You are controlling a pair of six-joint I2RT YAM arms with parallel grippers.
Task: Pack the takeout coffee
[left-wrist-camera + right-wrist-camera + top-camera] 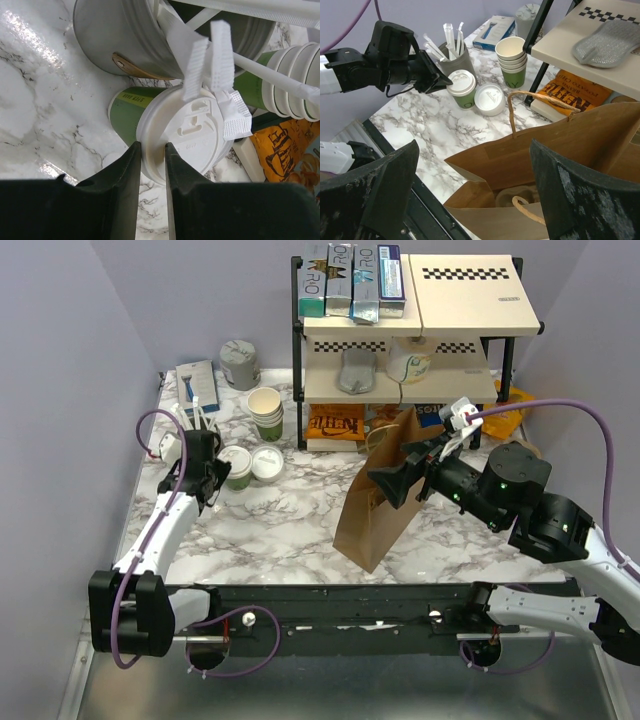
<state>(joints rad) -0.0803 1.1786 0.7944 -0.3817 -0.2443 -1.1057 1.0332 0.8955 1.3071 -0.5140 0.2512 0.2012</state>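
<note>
1. The left gripper [152, 150] reaches low over the left side of the table [290, 525]. Its jaws stand narrow, with only a slim gap between them.
2. The fingertips sit at the near rim of the lid [190, 127] on the coffee cup [125, 107], and that rim shows in the gap. I cannot tell whether they are actually pinching it.
3. The coffee cup stands upright on the marble, straight ahead of the left gripper. It is a small paper cup with a green lower band and a cream top. Its white round plastic lid has a raised sip hole.
4. A grey tin [115, 35] of white sticks [220, 55] stands just behind the cup.
5. A loose lid [268, 463] lies flat just beside the cup on its right. A stack of cups [266, 412] without lids stands behind that.
6. The right gripper [475, 150] is spread wide over the open mouth of a brown paper bag [375, 510], well apart from the cup.
7. The bag stands near the middle of the table, in front of a shelf [460, 310].
</note>
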